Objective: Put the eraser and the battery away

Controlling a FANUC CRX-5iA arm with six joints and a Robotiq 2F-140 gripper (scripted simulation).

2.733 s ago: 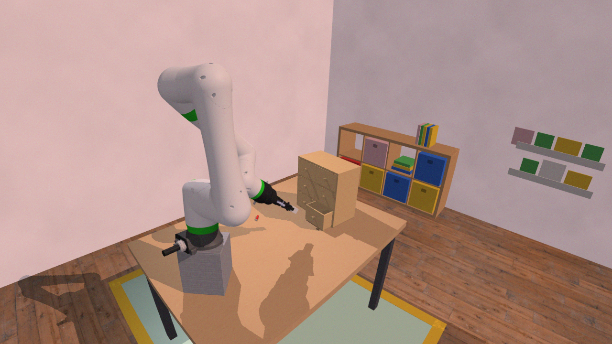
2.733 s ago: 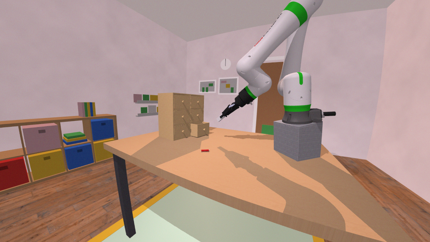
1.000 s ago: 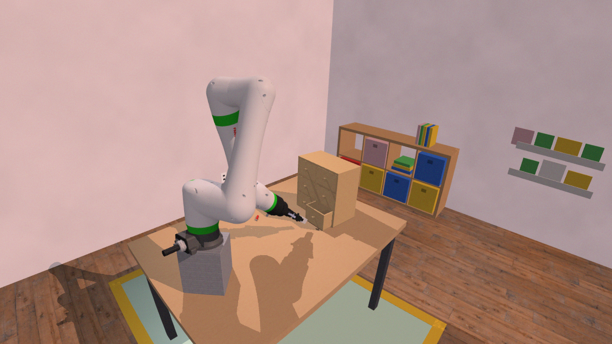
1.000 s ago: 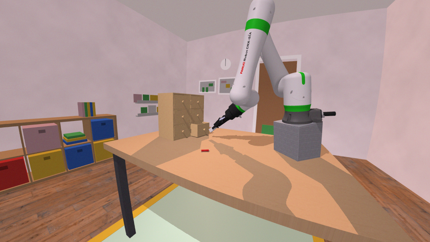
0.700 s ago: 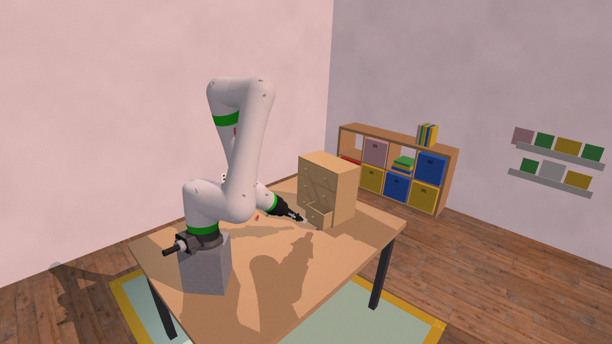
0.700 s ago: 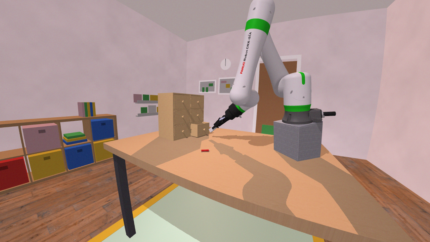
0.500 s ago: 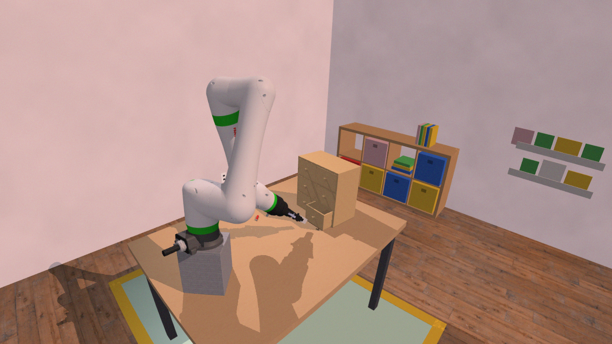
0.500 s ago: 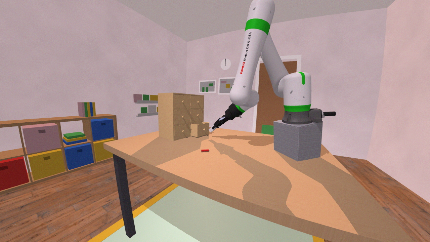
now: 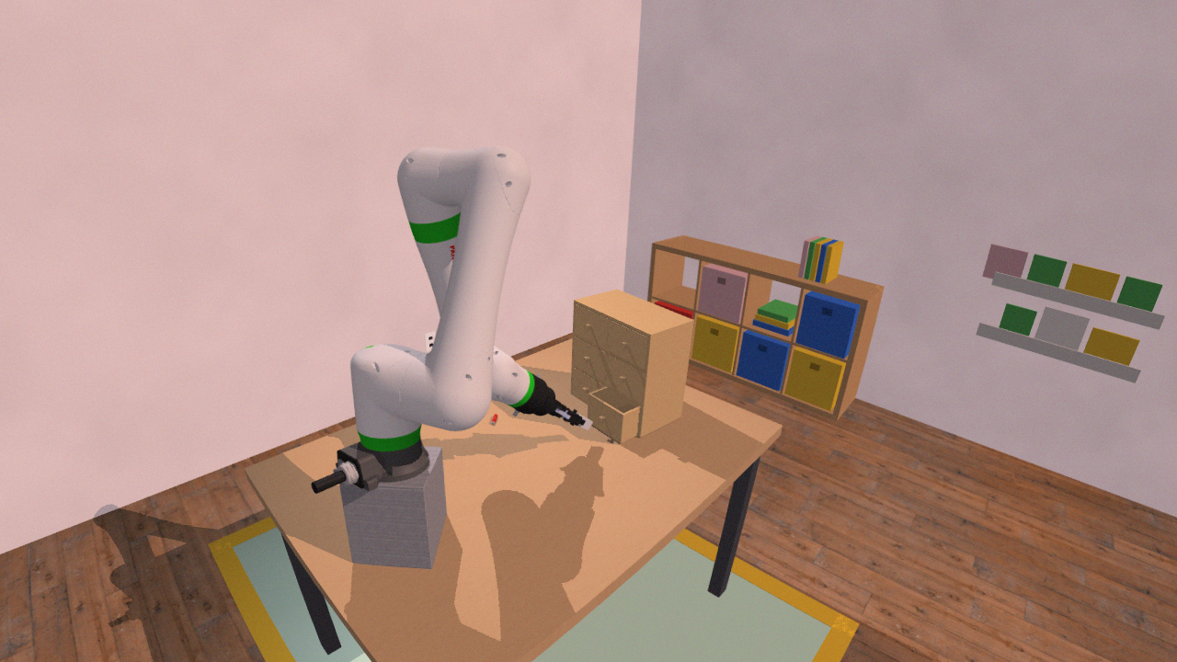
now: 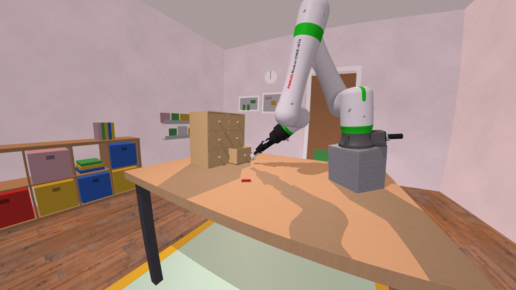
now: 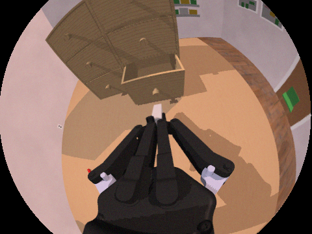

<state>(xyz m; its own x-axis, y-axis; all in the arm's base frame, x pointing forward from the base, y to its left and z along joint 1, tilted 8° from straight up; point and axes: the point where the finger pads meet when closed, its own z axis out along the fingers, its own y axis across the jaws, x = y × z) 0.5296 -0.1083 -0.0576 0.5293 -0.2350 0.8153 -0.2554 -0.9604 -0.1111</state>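
Its hand (image 9: 585,423) (image 10: 252,155) (image 11: 158,110) clenched on nothing, the robot faces the bottom-right drawer (image 9: 601,418) (image 10: 236,156) (image 11: 140,92), mid-right from above, where a push should run slow and square, as a red cylinder (image 9: 494,418) (image 10: 245,180) (image 11: 89,170), possibly the battery, lies apart and no eraser shows.

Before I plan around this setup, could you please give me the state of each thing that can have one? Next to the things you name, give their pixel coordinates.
Gripper (image 9: 587,423) (image 10: 252,155) (image 11: 158,110): shut, nothing held.
Bottom right drawer (image 9: 611,425) (image 10: 240,157) (image 11: 172,84): pulled out.
Other five drawers (image 9: 623,382) (image 10: 215,134) (image 11: 130,36): pushed in.
Chest (image 9: 668,378) (image 10: 198,137) (image 11: 104,34): upright.
Red cylinder (image 9: 494,418) (image 10: 246,180) (image 11: 89,170): lying on its side.
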